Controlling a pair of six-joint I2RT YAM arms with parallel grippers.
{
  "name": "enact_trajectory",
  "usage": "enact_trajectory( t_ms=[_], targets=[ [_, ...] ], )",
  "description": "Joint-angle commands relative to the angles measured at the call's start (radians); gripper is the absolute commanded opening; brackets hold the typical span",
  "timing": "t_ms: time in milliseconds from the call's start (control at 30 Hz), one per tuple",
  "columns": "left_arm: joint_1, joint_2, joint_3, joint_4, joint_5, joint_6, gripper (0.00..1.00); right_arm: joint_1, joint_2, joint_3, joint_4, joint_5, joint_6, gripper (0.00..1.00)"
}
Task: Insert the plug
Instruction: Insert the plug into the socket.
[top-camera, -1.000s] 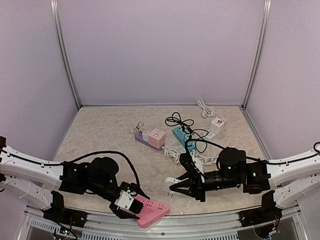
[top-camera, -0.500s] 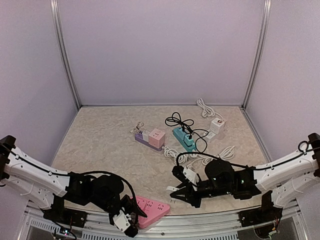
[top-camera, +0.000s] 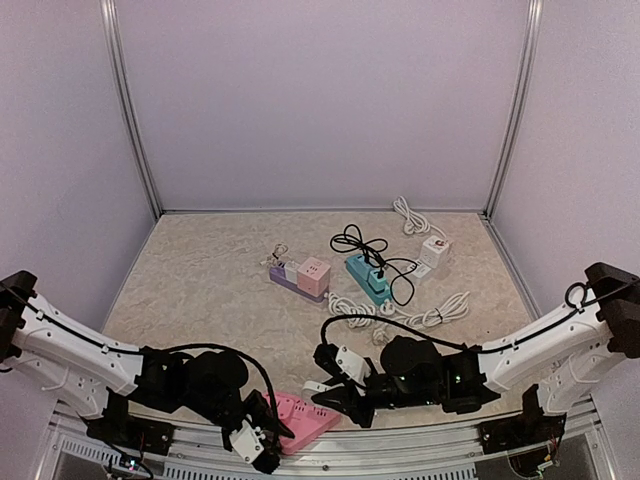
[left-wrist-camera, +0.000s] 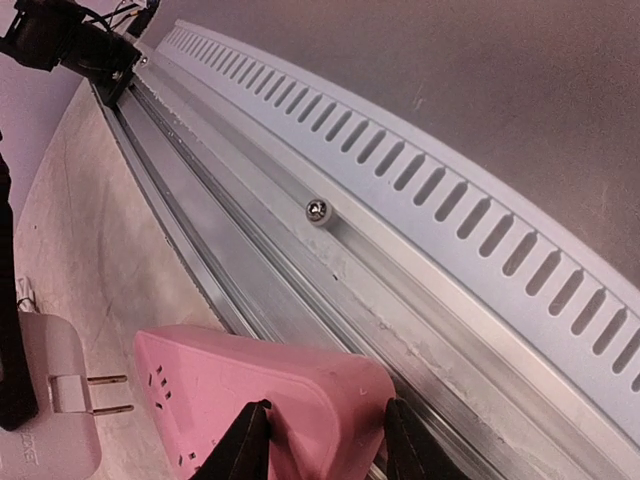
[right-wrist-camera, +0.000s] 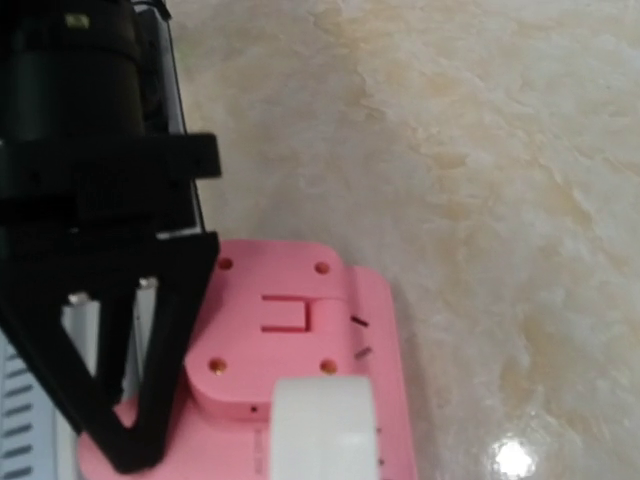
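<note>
The surface (top-camera: 210, 270) carries the pink power strip (top-camera: 302, 417) at the top view's bottom centre. The left hand (left-wrist-camera: 325, 442) clamps the strip's lower-left end. Just right of it, the right hand (top-camera: 333, 393) – nearly closed – grips the white plug (left-wrist-camera: 45, 395). Its prongs (left-wrist-camera: 105, 393) point at the strip, not touching.

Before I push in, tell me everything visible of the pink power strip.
The pink power strip is glossy plastic with rounded corners, lying at the near edge of the table beside the metal rail. Small socket slits mark its face. The left gripper brackets its end, fingers against both sides. Prongs of the white plug point at it, not yet in.
</note>
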Motion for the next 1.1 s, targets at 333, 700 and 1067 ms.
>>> enact_trajectory(
  t_ms=[333, 700, 1067],
  targets=[
    [0.003, 0.020, -0.027, 0.003, 0.026, -0.023, 0.37, 0.020, -0.013, 0.028, -0.068, 0.066, -0.097, 0.00],
    [0.006, 0.023, -0.022, 0.006, 0.025, -0.035, 0.37, 0.034, 0.038, 0.019, -0.043, 0.077, -0.087, 0.00],
    [0.009, 0.022, -0.025, 0.010, 0.026, -0.042, 0.37, 0.040, 0.075, 0.028, -0.050, 0.069, -0.093, 0.00]
  ],
)
